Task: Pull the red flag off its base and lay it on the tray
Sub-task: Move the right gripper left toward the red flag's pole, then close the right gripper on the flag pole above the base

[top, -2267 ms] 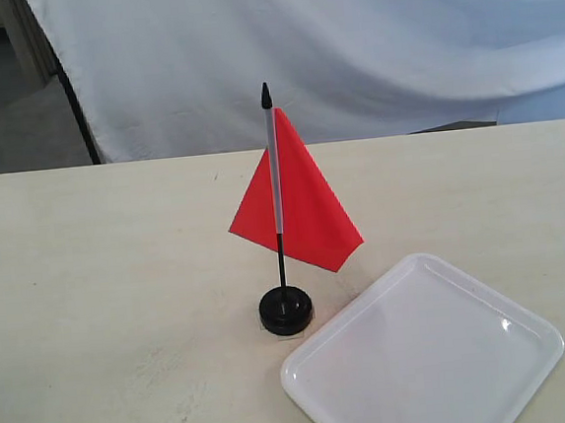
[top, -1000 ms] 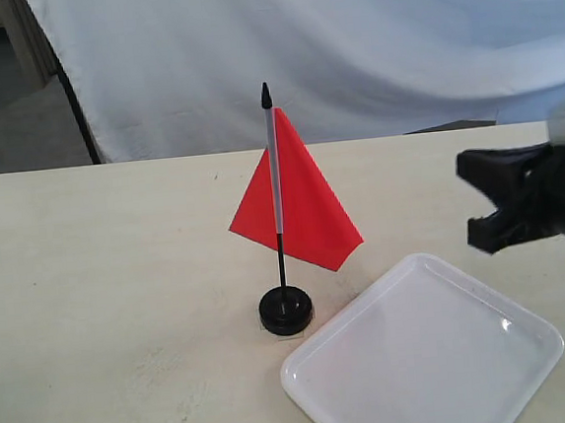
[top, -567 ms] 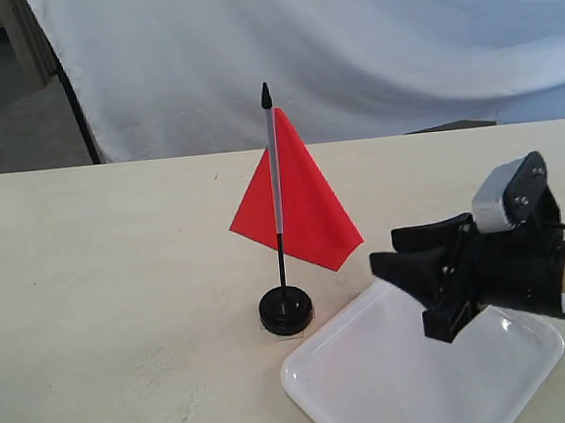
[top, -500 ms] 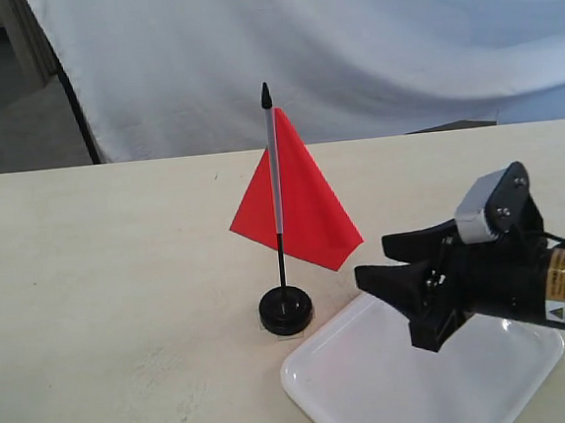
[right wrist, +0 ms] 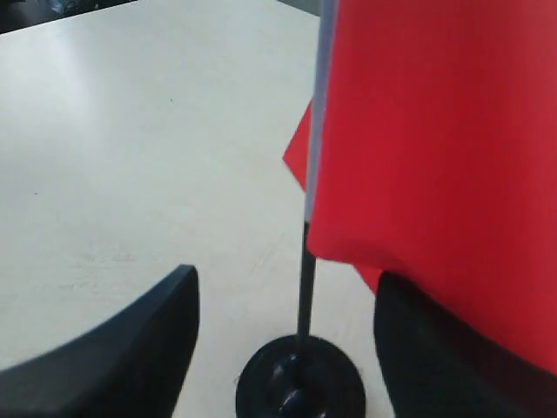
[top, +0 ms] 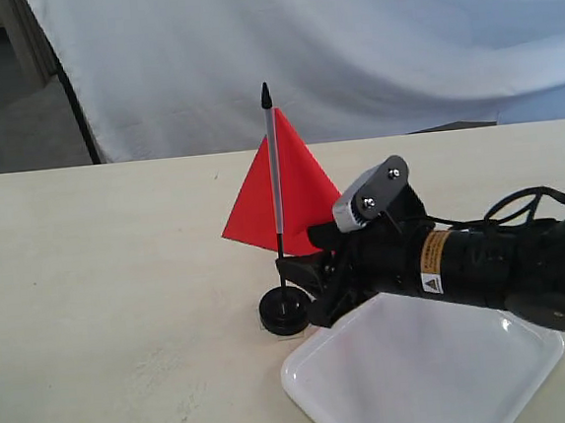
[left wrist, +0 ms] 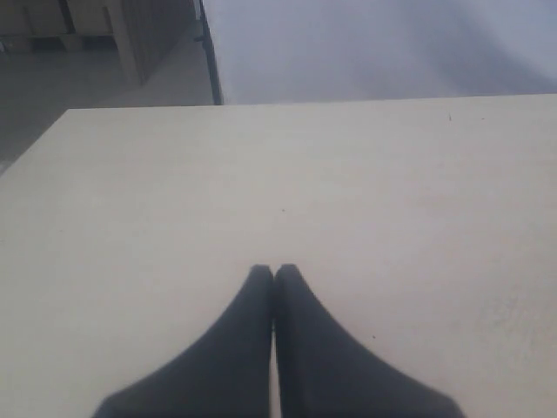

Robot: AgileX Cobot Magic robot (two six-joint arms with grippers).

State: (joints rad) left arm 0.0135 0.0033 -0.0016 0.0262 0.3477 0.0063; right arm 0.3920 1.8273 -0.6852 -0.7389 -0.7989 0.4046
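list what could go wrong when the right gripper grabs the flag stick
The red flag cloth drapes across one finger of the open right gripper, so closing may pinch cloth rather than the stick alone.
Nothing holds the small base; the left gripper is shut and away from it, so the base may lift or tip with the pull.

Pale beige tabletop (top: 101,287) | draped white cloth backdrop (top: 347,38) hanging behind it | grey floor (top: 7,117) beyond

Pale beige table (top: 91,288), sm blk round base (top: 277,318) on it, white tray (top: 426,382) just beside base
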